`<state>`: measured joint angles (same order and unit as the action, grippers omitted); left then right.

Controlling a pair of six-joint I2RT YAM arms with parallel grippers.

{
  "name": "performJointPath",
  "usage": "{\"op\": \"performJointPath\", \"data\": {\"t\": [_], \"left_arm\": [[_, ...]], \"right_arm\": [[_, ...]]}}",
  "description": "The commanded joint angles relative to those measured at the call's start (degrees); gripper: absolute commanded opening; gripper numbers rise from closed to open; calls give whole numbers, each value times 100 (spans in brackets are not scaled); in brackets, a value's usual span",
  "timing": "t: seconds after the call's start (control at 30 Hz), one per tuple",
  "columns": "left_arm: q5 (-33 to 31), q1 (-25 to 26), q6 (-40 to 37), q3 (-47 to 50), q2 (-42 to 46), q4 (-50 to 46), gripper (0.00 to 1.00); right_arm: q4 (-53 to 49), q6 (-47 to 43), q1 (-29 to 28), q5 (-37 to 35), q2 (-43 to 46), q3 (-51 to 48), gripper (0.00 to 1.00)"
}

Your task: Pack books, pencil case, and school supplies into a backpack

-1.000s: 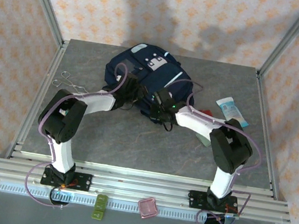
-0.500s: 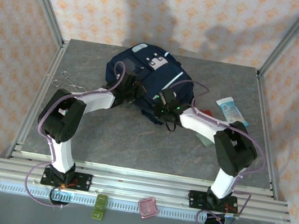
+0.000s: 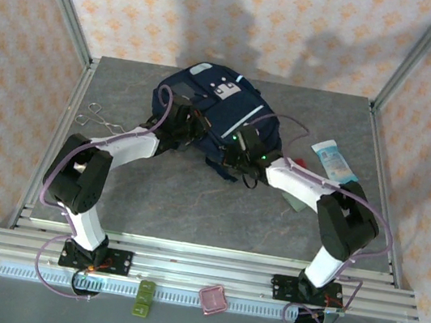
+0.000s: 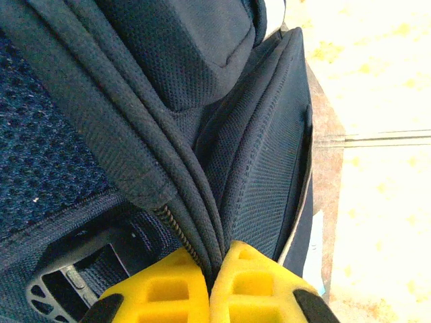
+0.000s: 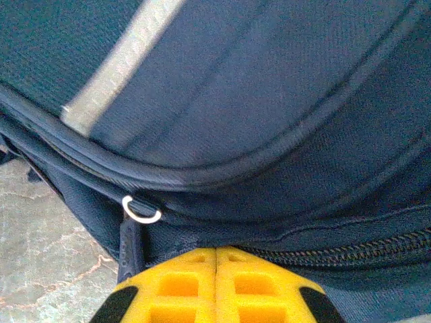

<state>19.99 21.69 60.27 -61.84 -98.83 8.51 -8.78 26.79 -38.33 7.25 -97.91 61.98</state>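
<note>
The navy backpack (image 3: 213, 100) lies at the back middle of the table, its white strip (image 5: 118, 64) up. My left gripper (image 3: 194, 128) is at the near left edge of the bag. Its yellow fingers (image 4: 161, 293) are shut on a fold of backpack fabric (image 4: 202, 222) beside a zipper. My right gripper (image 3: 232, 145) is at the near right edge, shut, with its tips against the seam below a zipper (image 5: 337, 252); I see nothing between its fingers. A zipper ring (image 5: 141, 210) hangs just left of it. A grey-green piece (image 3: 297, 201) peeks out beside the right forearm. Books and pencil case are out of view.
A white-and-blue tube (image 3: 335, 160) lies right of the bag and metal scissors (image 3: 95, 119) lie at the left. A green item (image 3: 145, 299) and a pink one (image 3: 212, 300) sit on the front rail. Frame posts stand at the table's corners.
Both grippers have stayed at about the same place at the backpack's near edge. The left one has shut on the fabric fold.
</note>
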Motion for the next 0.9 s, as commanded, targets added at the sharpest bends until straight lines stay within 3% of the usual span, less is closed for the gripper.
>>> {"op": "performJointPath", "data": {"t": [0.0,0.07,0.17,0.33,0.5,0.87], "left_arm": [[400,-10,265,-31,393,840,0],[488,-10,319,-30,401,913,0],[432,-13,267,-18,480,854,0],[462,-9,268,63,517,884,0],[500,-10,323,84,507,942,0],[491,-2,306,-1,554,880,0]], "right_arm": [[317,169,-17,-14,-277,-313,0],[264,183,-16,-77,-334,-289,1],[292,219,-35,-122,-90,-327,12],[27,239,-61,-305,558,-151,20],[-78,235,-107,-306,782,-18,23],[-127,253,-259,-353,176,393,26]]}}
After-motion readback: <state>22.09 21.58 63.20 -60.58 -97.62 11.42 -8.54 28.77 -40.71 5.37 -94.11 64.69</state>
